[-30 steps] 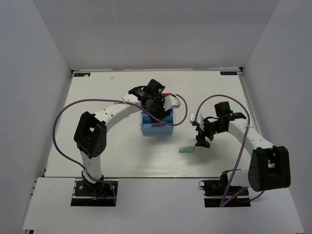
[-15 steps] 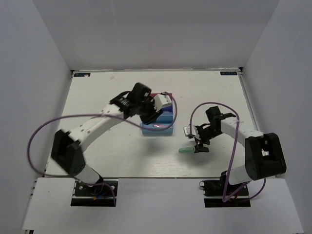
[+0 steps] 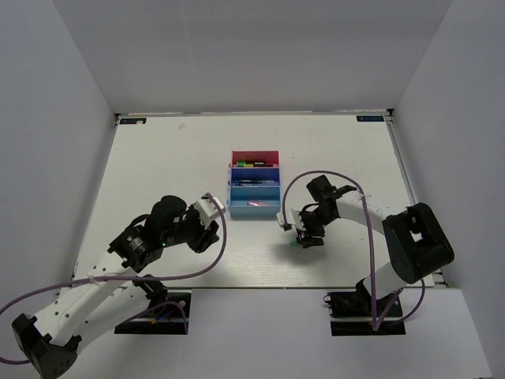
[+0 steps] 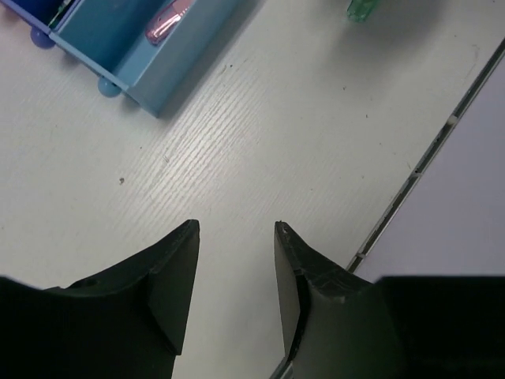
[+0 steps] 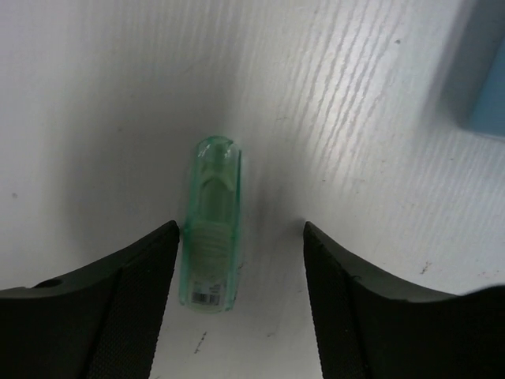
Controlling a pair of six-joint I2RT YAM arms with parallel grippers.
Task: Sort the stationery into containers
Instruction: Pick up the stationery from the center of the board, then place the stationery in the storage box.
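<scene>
Nothing can be read. Two blue stickers [image 3: 134, 121] at the table's [image 3: 158, 174] far corners are too small; the green capsule's [image 5: 211, 221] label [image 5: 207, 298] is blurred.

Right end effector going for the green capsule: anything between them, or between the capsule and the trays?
Nothing visible. The green capsule lies between the open fingers of the right end effector, and only bare table separates it from the light blue tray. The left end effector is well off to the side.
</scene>
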